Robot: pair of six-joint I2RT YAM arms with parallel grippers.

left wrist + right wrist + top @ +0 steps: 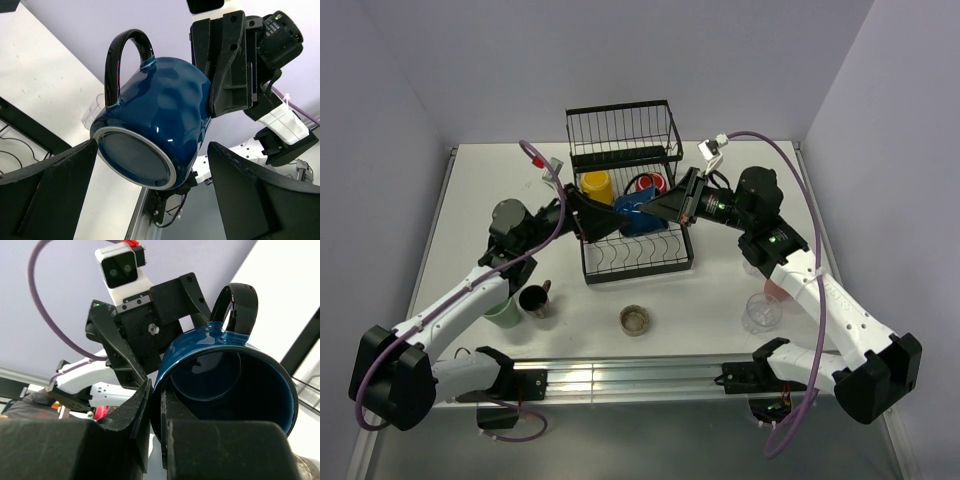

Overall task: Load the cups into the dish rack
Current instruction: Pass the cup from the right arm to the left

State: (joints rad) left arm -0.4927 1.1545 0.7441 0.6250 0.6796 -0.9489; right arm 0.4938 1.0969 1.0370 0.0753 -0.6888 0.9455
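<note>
A navy mug (634, 216) hangs tilted over the black wire dish rack (638, 274), its black handle up. My right gripper (663, 208) is shut on the mug's rim wall (235, 385), one finger inside and one outside, in the right wrist view (159, 410). My left gripper (594, 220) stands open at the mug's base end. In the left wrist view (150, 195) its fingers (50, 190) flank the mug (160, 125) without touching it. A yellow cup (596, 186) and a red mug (646, 182) sit in the rack.
On the table at the left stand a green tumbler (502, 312) and a black mug (533, 300). A low brownish glass (634, 320) sits near the front middle. A clear glass (761, 312) and a pink tumbler (775, 289) stand under the right arm.
</note>
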